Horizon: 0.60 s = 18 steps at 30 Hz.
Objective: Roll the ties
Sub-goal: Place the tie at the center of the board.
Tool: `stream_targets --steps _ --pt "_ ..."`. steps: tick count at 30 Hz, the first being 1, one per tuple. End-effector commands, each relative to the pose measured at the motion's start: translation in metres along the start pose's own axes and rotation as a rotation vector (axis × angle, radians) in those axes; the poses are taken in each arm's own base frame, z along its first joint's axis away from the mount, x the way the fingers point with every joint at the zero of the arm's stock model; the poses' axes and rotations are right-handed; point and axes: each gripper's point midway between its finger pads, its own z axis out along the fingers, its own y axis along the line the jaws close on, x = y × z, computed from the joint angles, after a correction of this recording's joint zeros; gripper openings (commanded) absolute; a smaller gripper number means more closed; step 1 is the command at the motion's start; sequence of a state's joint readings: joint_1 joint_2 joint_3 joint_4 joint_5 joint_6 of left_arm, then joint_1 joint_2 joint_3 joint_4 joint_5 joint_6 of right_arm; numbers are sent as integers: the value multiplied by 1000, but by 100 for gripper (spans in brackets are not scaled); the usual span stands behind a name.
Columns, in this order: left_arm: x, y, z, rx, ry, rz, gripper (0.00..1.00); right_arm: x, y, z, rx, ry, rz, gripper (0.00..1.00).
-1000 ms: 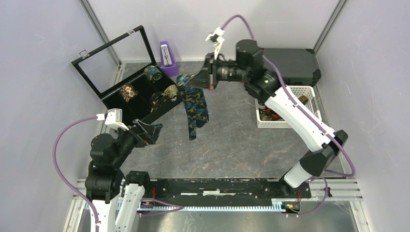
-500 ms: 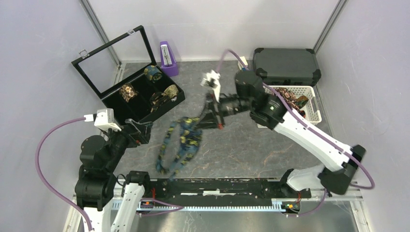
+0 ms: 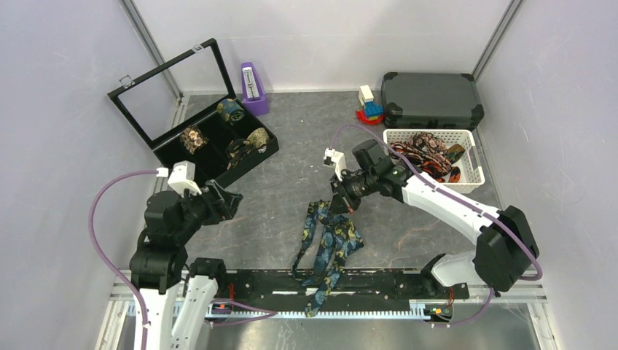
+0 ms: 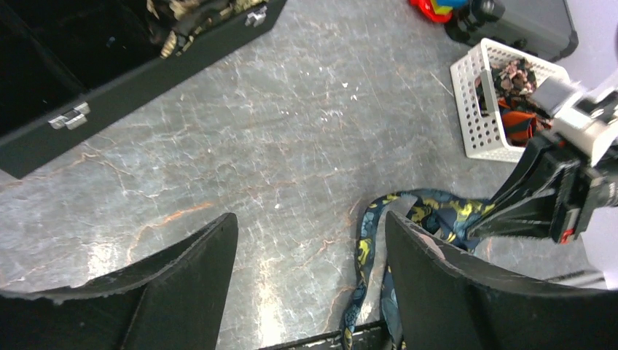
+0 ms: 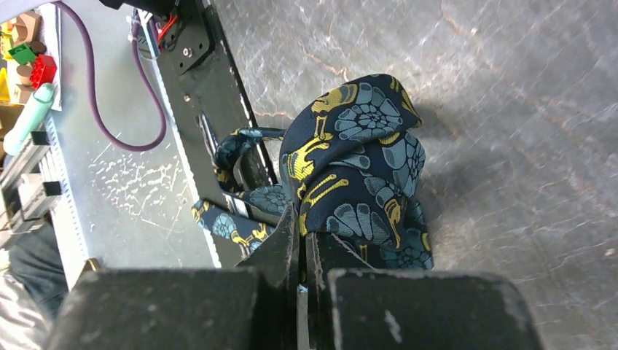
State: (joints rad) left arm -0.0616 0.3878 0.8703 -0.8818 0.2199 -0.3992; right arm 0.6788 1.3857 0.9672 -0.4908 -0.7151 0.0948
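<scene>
A dark navy tie [image 3: 329, 244] with blue-gold paisley lies bunched on the table's front middle, its tail hanging over the front rail. My right gripper [image 3: 337, 207] is shut on its upper end; the wrist view shows the jaws pinching the fabric [image 5: 357, 182]. My left gripper [image 3: 232, 197] is open and empty, to the left of the tie, which shows in its view [image 4: 430, 219]. Rolled ties [image 3: 232, 111] sit in the black case [image 3: 262, 157]. More ties [image 3: 426, 149] fill the white basket [image 3: 466, 181].
A purple metronome [image 3: 253, 89] stands at the back. A dark hard case [image 3: 431, 98] and small coloured blocks [image 3: 368, 106] sit at the back right. The black front rail [image 3: 379, 281] runs along the near edge.
My right gripper has swung from the back of the table forward and down, carrying the navy tie, which now rests on the table and front rail. My left arm shifted slightly.
</scene>
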Motion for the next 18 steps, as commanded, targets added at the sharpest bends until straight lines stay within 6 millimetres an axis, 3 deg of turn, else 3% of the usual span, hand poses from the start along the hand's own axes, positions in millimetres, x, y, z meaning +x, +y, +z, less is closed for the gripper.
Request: stream_targets --steps 1,6,12,15,18 --pt "19 -10 11 64 106 -64 76 -32 11 -13 -1 -83 -133 0" --pt "35 -9 16 65 171 -128 71 -40 9 -12 7 -100 -141 0" --pt "52 3 27 -10 232 -195 64 -47 -1 2 3 -105 -96 1" --pt "54 10 38 -81 238 -219 63 -59 -8 12 0 -99 -75 8" --pt "68 8 61 -123 297 -204 63 -81 -17 21 17 -95 -74 17"
